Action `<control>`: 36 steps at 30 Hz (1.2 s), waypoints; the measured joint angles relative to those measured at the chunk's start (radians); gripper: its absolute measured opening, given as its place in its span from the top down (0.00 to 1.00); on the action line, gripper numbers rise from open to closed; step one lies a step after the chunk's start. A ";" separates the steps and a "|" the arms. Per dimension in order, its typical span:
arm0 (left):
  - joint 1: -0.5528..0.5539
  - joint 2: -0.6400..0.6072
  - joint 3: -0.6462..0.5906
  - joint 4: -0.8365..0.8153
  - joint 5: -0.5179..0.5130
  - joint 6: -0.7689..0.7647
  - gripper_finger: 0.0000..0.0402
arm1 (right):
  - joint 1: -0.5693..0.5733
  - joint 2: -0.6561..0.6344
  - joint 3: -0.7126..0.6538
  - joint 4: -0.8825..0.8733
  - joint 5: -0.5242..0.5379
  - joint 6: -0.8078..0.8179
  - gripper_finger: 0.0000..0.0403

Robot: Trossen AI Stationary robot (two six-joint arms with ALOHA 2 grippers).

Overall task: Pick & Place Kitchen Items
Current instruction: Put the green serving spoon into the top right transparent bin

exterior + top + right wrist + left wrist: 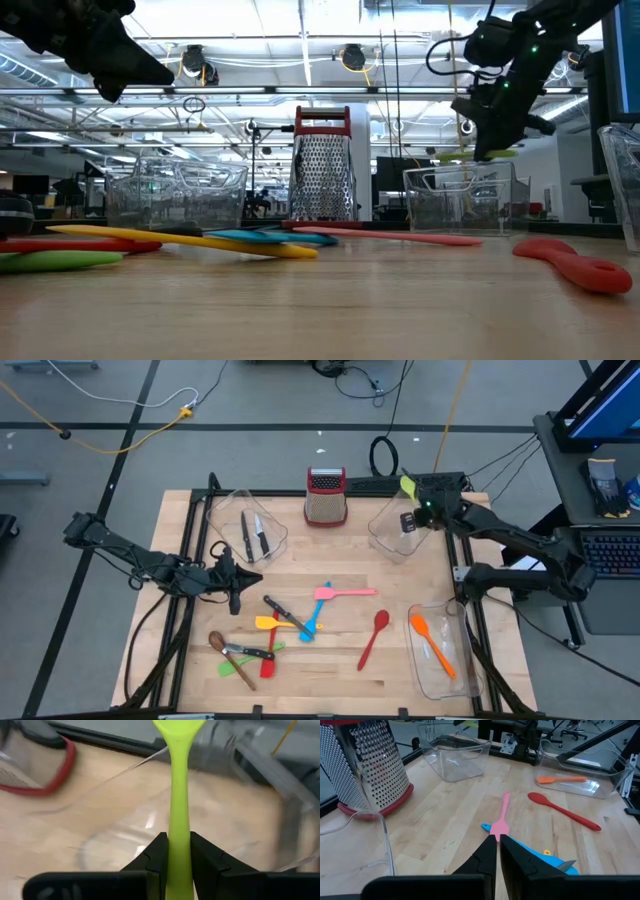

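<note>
**Over the back bin, a lime spoon in the right gripper's fingers**

At the table's left side, the left gripper (236, 600) hangs above the wood with its two fingers (487, 857) pressed together and nothing between them. Just behind those fingers, a clear bin (275, 545) holds two black-handled knives (253, 535). Ahead of the fingertips lie the blue spatula (315, 615) and the pink spatula (345, 592), the pink handle stretching away from the tips toward the far bins. Below the left fingers, toward the table's front edge, sits a heap: a brown spoon (217, 641), a green spatula (232, 668), a yellow spatula (272, 623) and another knife (285, 612) lying across one another.

Farther right, the box grater (325, 496) stands upright at the back edge. A red spoon (374, 638) lies alone on the wood, well apart from either gripper.

The right gripper (412, 510) is raised above the back-right clear bin (385, 535). Its fingers (157, 852) are clamped on the handle of a lime-green spoon (179, 820), which sticks out straight past the tips, its bowl beyond the bin's far rim in the wrist view. The bin below the fingers looks empty. Nearer the front on the right, a third bin (425, 670) holds an orange spatula (430, 643).
</note>
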 joint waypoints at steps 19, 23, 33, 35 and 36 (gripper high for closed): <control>0.000 0.000 0.000 -0.001 0.002 -0.005 0.94 | 0.058 0.000 0.000 -0.078 -0.172 0.496 0.88; 0.000 0.000 0.000 -0.002 0.003 -0.043 0.94 | 0.060 0.000 0.000 -0.079 -0.170 0.525 0.88; 0.000 0.000 0.000 -0.002 0.004 -0.069 0.94 | 0.061 0.063 0.000 -0.111 -0.157 0.547 0.88; 0.000 0.000 0.000 -0.002 0.004 -0.085 0.94 | 0.061 0.082 0.000 -0.109 -0.139 0.547 0.88; 0.000 0.000 0.000 -0.002 0.006 -0.087 0.94 | 0.061 0.091 0.000 -0.104 -0.138 0.546 0.88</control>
